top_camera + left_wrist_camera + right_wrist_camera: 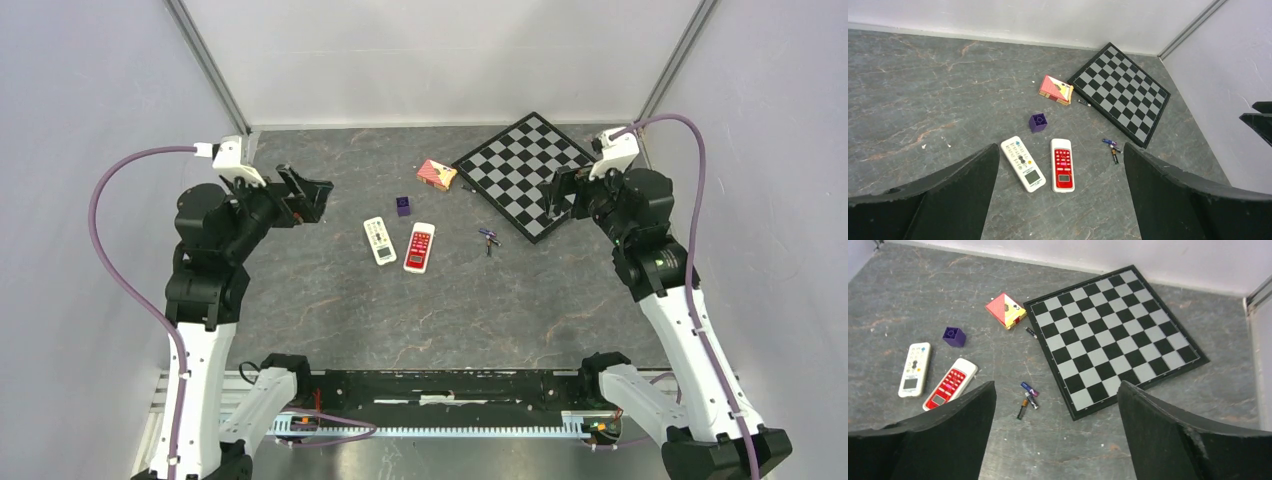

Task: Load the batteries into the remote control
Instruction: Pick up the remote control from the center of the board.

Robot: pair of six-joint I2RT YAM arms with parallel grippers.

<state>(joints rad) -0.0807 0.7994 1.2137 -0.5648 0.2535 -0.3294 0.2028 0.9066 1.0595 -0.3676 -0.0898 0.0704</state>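
Two remotes lie face up side by side mid-table, a white one (379, 240) (1022, 163) (914, 369) and a red-faced one (419, 246) (1062, 164) (950, 383). Their backs are hidden, so I cannot tell which is the task's remote control. Three batteries (488, 238) (1111, 147) (1028, 397) lie in a small cluster to the right of them. One more battery (1084, 103) (1030, 332) lies beside the chessboard's corner. My left gripper (303, 194) (1060, 148) hovers open, left of the remotes. My right gripper (560, 196) (1056, 386) hovers open over the chessboard's near edge. Neither holds anything.
A black-and-grey chessboard (526, 172) (1113, 335) lies at the back right. A red card box (436, 174) (1055, 89) sits at its left corner. A small purple block (403, 206) (1038, 122) stands behind the remotes. Walls close the back and sides.
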